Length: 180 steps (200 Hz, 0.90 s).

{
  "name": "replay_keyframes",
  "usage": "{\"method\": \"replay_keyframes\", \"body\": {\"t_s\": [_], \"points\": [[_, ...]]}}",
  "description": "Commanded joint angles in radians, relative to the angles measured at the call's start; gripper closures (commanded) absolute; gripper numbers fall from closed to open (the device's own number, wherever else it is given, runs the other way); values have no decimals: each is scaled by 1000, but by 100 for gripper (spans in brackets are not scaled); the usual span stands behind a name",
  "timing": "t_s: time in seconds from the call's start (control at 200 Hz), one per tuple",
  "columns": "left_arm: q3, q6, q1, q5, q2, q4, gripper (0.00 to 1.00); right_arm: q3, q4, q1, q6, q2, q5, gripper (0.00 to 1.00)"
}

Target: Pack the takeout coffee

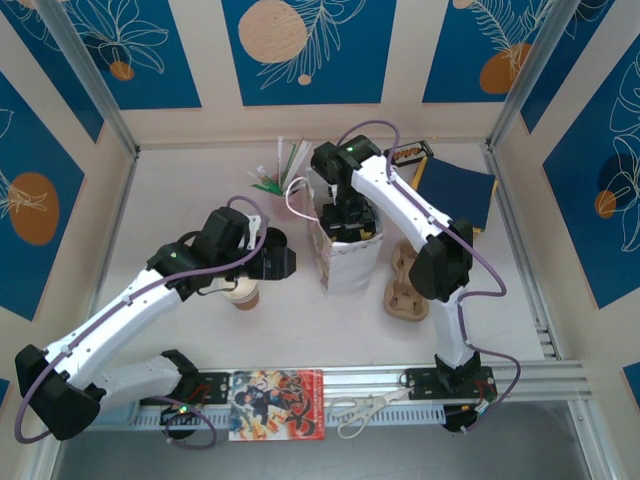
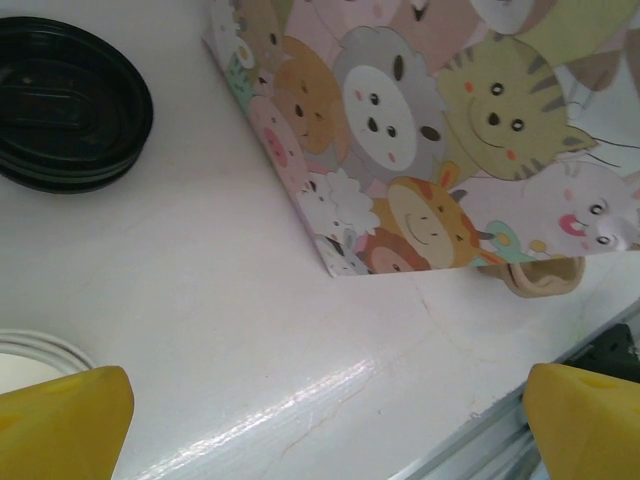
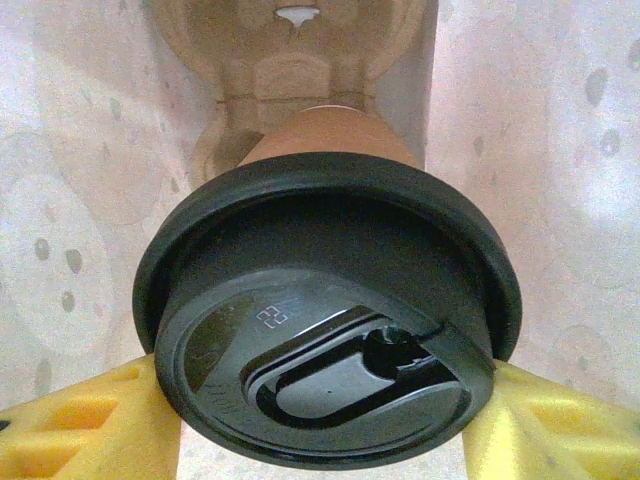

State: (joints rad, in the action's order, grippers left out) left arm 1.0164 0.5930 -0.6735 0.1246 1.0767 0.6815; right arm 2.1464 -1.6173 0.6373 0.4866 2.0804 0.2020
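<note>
Nearest me, on the rail at the table's front edge, lie a comic book (image 1: pixel 277 403) and a pair of scissors (image 1: pixel 360 410). Just past them a stack of open paper cups (image 1: pixel 245 293), kraft outside and cream inside, stands on the table under my left arm. My left gripper (image 2: pixel 320 425) hangs released over the tabletop, its yellow fingers (image 2: pixel 60 420) spread wide, with the cups' white rims just beside one of them. Beyond it sit some black lids (image 2: pixel 65 105), near the animal-print paper bag (image 1: pixel 350 265). My right gripper (image 3: pixel 320 420) is down inside that bag, clenched on the takeout coffee (image 3: pixel 330 140), a brown cup capped with a black lid (image 3: pixel 325 330). A pulp carrier (image 3: pixel 290 70) lies below it on the bag's floor; I can't tell whether they touch. A second carrier (image 1: pixel 405 285) lies right of the bag. Farthest back are straws (image 1: pixel 275 175) and a blue notebook (image 1: pixel 455 195)
</note>
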Motion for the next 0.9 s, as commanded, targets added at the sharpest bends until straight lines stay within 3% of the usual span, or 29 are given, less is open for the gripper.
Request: {"method": "replay_keyframes", "body": {"t_s": [0.0,0.27,0.895], "points": [[19,-19,15,-61,-14,39,0,-5,-14,-7,-13,-14,-23,35],[6,8,35,-95,-23,40,0,-9,-11,-15,-20,-16,-30,35],[-2,23,43,-51,5,0,0,-18,-21,-24,-19,-49,-56,35]]}}
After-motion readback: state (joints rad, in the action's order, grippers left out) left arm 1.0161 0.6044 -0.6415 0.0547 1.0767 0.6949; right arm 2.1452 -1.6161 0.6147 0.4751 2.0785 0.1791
